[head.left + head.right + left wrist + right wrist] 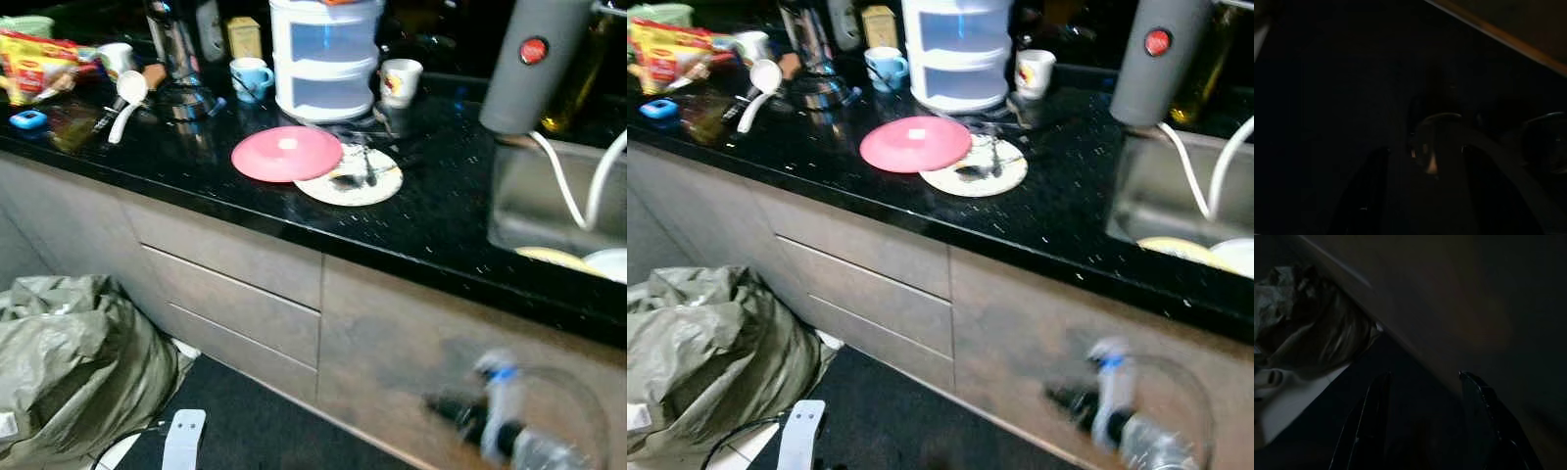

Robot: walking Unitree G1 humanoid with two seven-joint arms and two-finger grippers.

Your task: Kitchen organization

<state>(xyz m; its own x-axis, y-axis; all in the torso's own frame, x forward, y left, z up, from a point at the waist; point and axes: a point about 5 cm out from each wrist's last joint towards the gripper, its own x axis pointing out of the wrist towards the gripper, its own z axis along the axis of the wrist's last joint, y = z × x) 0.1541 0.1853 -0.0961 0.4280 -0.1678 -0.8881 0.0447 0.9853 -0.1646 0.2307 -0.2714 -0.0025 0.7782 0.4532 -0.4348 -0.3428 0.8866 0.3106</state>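
Note:
On the black counter [431,220] lies a pink plate [286,153], overlapping a cream plate [355,180] that carries dark cutlery. Behind them stand a white stacked container [326,57], a blue cup [251,77] and a white mug [399,80]. My right gripper [449,405] hangs low and blurred in front of the cabinet doors, below the counter. In the right wrist view that gripper [1423,377] is open with nothing between its fingers. The left wrist view is very dark; the left gripper [1425,152] has its fingers apart, with a dim round shape beyond them.
A steel sink [549,206] at the right holds pale plates [578,260], under a grey cylinder [529,61] with a red button. A kettle [176,59], white ladle [127,96] and snack packet [37,61] crowd the counter's left. A grey-green bag [73,362] sits on the floor.

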